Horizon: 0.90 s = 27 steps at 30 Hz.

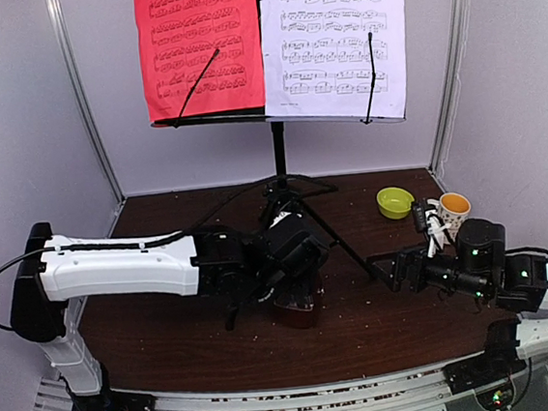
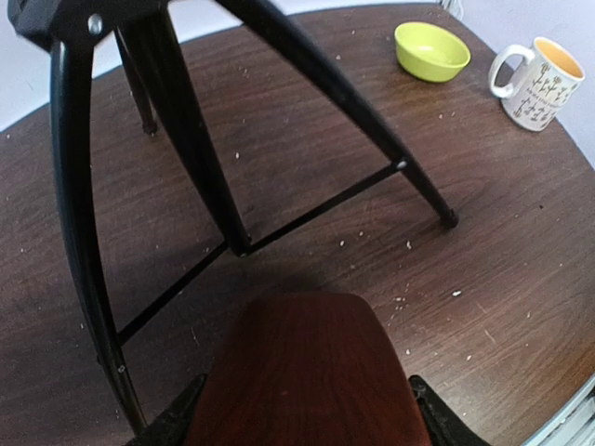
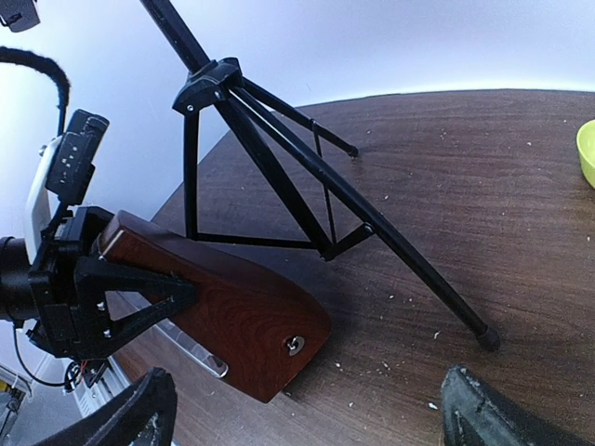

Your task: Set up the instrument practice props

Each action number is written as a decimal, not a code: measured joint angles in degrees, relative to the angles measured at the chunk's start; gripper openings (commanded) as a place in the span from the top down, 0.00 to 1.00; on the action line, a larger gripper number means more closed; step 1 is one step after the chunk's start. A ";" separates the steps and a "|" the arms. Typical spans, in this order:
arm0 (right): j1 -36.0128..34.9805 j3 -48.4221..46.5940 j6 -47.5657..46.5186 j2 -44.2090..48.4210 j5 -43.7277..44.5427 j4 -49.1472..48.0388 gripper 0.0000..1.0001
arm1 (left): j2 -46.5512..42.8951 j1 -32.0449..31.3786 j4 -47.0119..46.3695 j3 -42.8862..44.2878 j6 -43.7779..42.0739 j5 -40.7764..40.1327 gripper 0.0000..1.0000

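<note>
Left fingers (image 2: 172, 423) pinch the metronome (image 2: 307, 372) by its two sides. It's tilted, lower end at or just above the worktop (image 1: 188, 321), just in front of the stand (image 1: 279, 156)'s legs; can't tell if it touches. Side grip prob. leaves the flat base free to land. A spot near the legs makes sense, w/ the rest of the kit.

Right fingers (image 3: 144, 409) are spread wide, empty, well above the worktop by the front-right leg, facing the metronome. Looks like standby, maybe to steady it.

Stand is upright at mid-worktop, both sheets propped on its desk, wire clips across them so they don't slip: red sheet (image 1: 199, 48) left, white sheet (image 1: 336, 39) right, edges touching. Bowl (image 1: 395, 202) & mug (image 1: 452, 208) sit back right, near each other, well apart from the metronome.

Count: 1 stand, 3 legs, 2 sheets, 2 clips, 1 metronome, 1 bowl, 1 mug, 2 arms.
</note>
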<state>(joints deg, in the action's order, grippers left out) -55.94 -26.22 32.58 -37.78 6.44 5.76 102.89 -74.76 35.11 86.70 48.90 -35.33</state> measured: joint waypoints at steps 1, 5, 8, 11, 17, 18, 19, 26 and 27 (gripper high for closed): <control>0.00 0.20 -0.31 0.48 0.15 0.04 0.00 | 0.20 0.13 0.35 -0.02 0.35 0.35 1.00; 0.00 1.14 -0.90 2.49 1.68 0.02 0.00 | 0.31 0.87 -0.55 -0.66 0.22 2.43 1.00; 0.00 2.71 -0.61 5.14 3.54 0.07 0.00 | 0.55 1.25 -2.47 -1.51 -1.38 4.63 1.00; 0.00 4.52 0.26 7.76 4.37 0.28 0.00 | 1.46 1.33 -3.32 -1.53 -3.52 6.45 1.00; 0.00 5.14 2.25 8.02 4.59 0.55 0.00 | 3.91 1.33 -6.12 -1.77 -8.44 9.79 1.00; 0.00 5.14 2.82 7.32 4.74 0.61 0.00 | 3.91 1.33 -6.36 -1.90 -9.44 10.32 1.00; 0.00 5.05 3.61 6.54 5.03 0.90 0.00 | 3.91 1.33 -6.71 -1.99 -10.29 10.86 1.00; 0.00 -1.07 6.38 -4.59 5.09 5.44 0.00 | 3.50 2.08 -12.76 -3.76 -23.34 19.58 0.99; 0.00 -2.01 6.40 -5.79 4.59 5.66 0.00 | 3.52 2.08 -13.16 -3.76 -25.51 20.90 0.99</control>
<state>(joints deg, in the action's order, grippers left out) -55.94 -28.23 38.98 -43.57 11.03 11.42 106.41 -72.69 21.96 82.94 23.40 -14.44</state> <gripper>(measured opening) 0.999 0.621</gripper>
